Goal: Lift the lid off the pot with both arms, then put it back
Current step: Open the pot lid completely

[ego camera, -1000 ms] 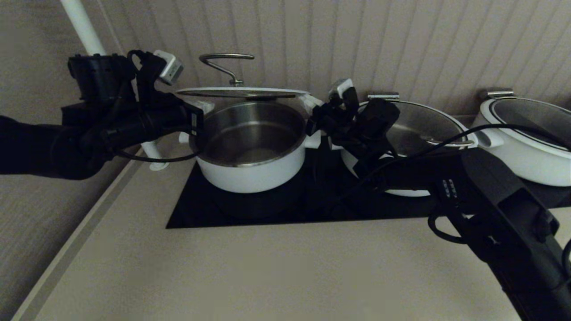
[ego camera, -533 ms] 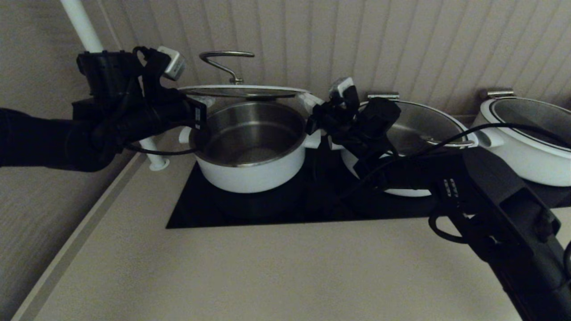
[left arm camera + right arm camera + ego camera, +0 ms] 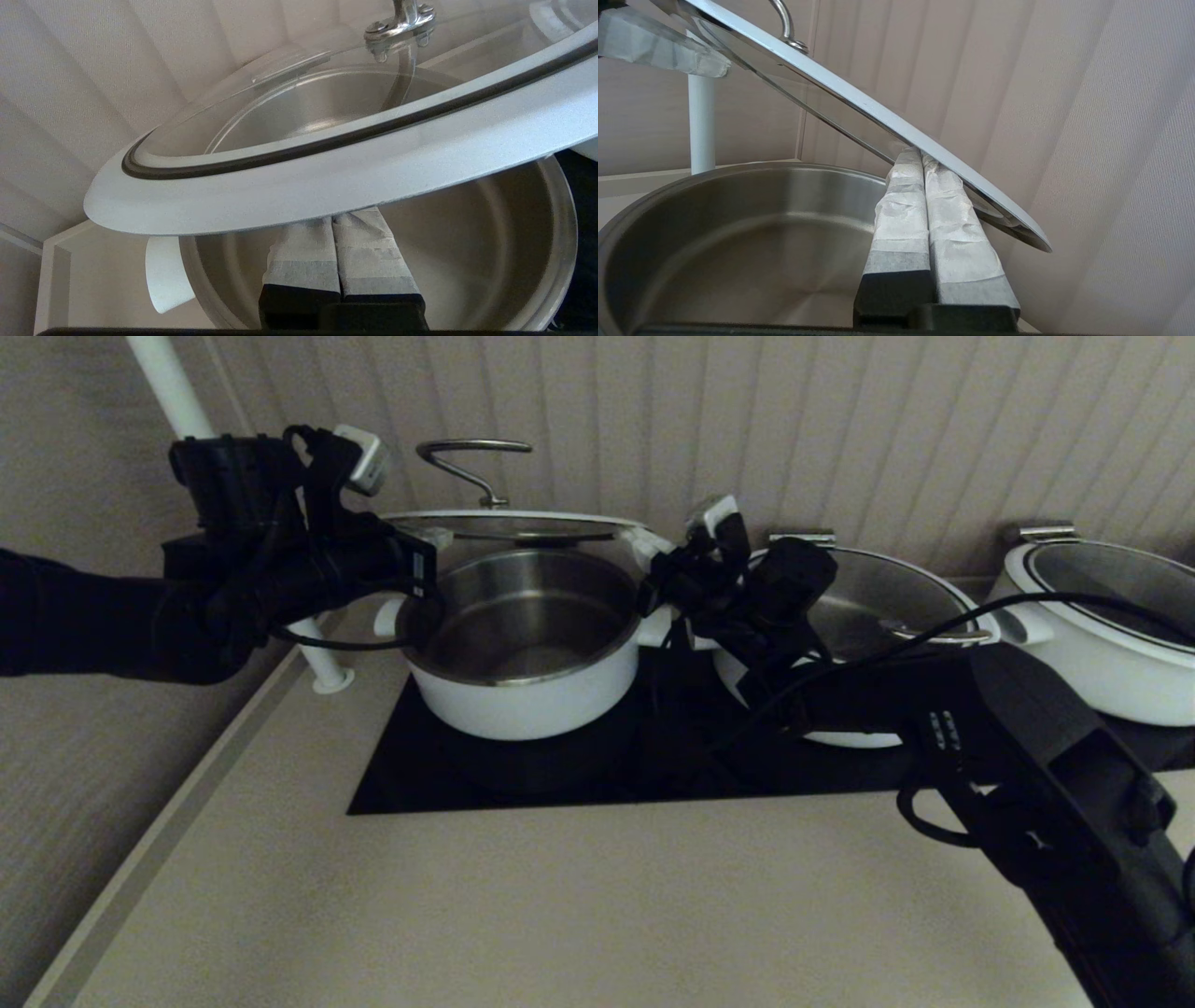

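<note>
The lid (image 3: 509, 525), glass with a white rim and a steel wire handle, hangs tilted a little above the open pot (image 3: 523, 653). The white pot with its steel inside stands on the black cooktop (image 3: 560, 775). My left gripper (image 3: 434, 537) is shut, its fingertips under the lid's left rim. My right gripper (image 3: 644, 543) is shut, its fingertips under the right rim. In the left wrist view the closed gripper (image 3: 334, 217) touches the underside of the lid's white rim (image 3: 327, 177) over the pot (image 3: 490, 242). In the right wrist view the closed gripper (image 3: 920, 156) props the lid's edge (image 3: 878, 112) above the pot (image 3: 738, 224).
Two wider white pots with lids stand to the right, one (image 3: 878, 607) right behind my right wrist and one (image 3: 1102, 625) at the far right. A white pole (image 3: 187, 420) rises behind my left arm. The ribbed wall is close behind. The beige counter (image 3: 560, 915) lies in front.
My left arm has moved up and a little to the right. The lid has risen slightly above the pot. My right arm has barely moved.
</note>
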### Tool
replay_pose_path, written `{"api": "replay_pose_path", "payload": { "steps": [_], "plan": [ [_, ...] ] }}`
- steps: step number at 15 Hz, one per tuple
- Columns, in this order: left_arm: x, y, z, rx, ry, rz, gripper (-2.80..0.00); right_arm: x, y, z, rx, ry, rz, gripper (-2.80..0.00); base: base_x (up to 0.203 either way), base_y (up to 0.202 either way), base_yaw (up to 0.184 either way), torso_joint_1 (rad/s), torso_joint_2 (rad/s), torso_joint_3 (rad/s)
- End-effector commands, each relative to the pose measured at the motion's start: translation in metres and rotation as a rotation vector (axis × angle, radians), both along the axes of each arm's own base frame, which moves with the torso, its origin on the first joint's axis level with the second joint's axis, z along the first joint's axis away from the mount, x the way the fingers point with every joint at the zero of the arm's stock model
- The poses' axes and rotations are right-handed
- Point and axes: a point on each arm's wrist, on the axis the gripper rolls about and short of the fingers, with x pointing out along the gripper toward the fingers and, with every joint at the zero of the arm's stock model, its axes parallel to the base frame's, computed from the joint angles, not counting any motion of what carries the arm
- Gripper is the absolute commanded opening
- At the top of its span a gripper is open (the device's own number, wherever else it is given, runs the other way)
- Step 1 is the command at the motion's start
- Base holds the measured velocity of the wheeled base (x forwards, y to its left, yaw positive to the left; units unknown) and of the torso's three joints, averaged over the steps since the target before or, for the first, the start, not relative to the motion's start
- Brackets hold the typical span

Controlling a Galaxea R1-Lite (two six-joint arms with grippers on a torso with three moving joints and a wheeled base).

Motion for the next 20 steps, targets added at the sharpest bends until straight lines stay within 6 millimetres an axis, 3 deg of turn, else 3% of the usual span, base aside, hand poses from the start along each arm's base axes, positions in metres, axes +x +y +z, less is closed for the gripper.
{"api": "replay_pose_path", "payload": {
  "steps": [1, 13, 20],
  "plan": [
    [0.0, 0.0, 0.0, 0.0, -0.003, -0.001, -2.8, -0.002, -0.001, 0.003, 0.0, -0.013, 0.001, -2.8, 0.0, 0.0, 0.0, 0.0, 0.0, 0.0],
    [0.011, -0.001, 0.005, -0.006, -0.031, 0.013, -2.8, -0.02, -0.008, -0.006, -0.047, 0.064, 0.003, -2.8, 0.0, 0.0, 0.0, 0.0, 0.0, 0.0],
    [0.01, -0.001, 0.006, -0.006, -0.033, 0.014, -2.8, -0.044, -0.016, -0.008, -0.089, 0.125, 0.01, -2.8, 0.0, 0.0, 0.0, 0.0, 0.0, 0.0]
  ]
}}
